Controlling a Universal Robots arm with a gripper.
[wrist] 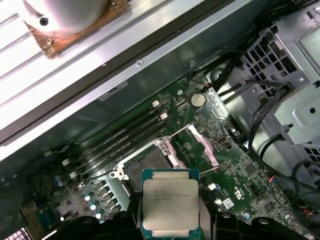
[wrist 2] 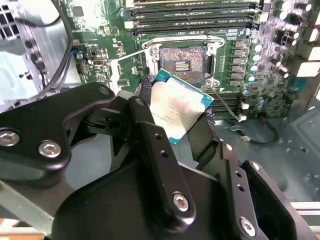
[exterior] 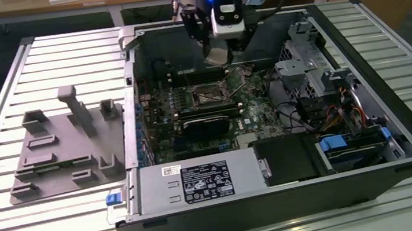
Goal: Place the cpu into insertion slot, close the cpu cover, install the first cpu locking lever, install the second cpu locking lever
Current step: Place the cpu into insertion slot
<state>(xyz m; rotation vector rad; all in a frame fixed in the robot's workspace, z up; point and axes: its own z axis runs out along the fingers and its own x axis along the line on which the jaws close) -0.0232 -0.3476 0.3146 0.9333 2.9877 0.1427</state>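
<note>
My gripper (wrist 2: 176, 116) is shut on the cpu (wrist 2: 178, 106), a small square chip with a pale metal top and a teal edge, held tilted between the black fingers (wrist 2: 150, 130). The cpu (wrist: 170, 200) hangs above the green motherboard, just beside the insertion slot (wrist: 146, 164), a dark square socket with a silvery rim. The same insertion slot (wrist 2: 182, 62) lies bare. Beside the socket the cpu cover (wrist: 196, 146), a thin metal frame, stands swung open. In the exterior view the gripper (exterior: 219, 56) hovers inside the open computer case, above and behind the insertion slot (exterior: 208, 96).
Long black memory slots (wrist 2: 190, 15) run alongside the socket. In the case are a black block (exterior: 207, 124), a drive cage with cables (exterior: 318, 76) and a power supply (exterior: 198, 183). A grey fixture plate (exterior: 62, 149) lies on the slatted table at the exterior view's left.
</note>
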